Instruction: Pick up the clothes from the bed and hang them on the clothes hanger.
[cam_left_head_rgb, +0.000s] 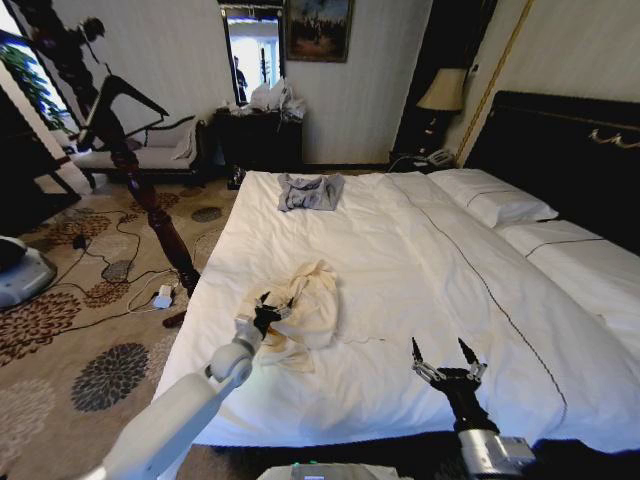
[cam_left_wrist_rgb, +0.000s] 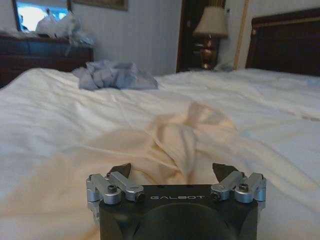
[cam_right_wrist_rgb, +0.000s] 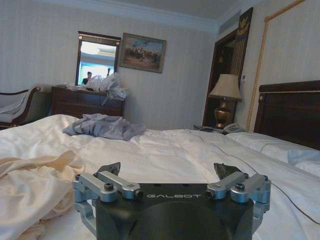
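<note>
The clothes (cam_left_head_rgb: 312, 312), a crumpled cream-yellow garment, lie on the bed (cam_left_head_rgb: 400, 250) near its front left part. My left gripper (cam_left_head_rgb: 272, 306) is open and low at the garment's left edge. In the left wrist view the cream cloth (cam_left_wrist_rgb: 185, 132) bunches right in front of the open left gripper (cam_left_wrist_rgb: 172, 171). My right gripper (cam_left_head_rgb: 443, 352) stands open above bare duvet to the right of the clothes, holding nothing. The right wrist view shows the open right gripper (cam_right_wrist_rgb: 169, 170) with the clothes (cam_right_wrist_rgb: 35, 180) off to one side. The black triangular clothes hanger (cam_left_head_rgb: 128, 97) hangs on a stand left of the bed.
A smaller grey garment (cam_left_head_rgb: 310, 190) lies at the bed's far end. The dark wooden stand (cam_left_head_rgb: 160, 225) leans beside the bed's left edge, with cables and a plug strip (cam_left_head_rgb: 160, 297) on the carpet. Pillows (cam_left_head_rgb: 500, 205), headboard, lamp (cam_left_head_rgb: 443, 95) and dresser (cam_left_head_rgb: 260, 135) sit farther back.
</note>
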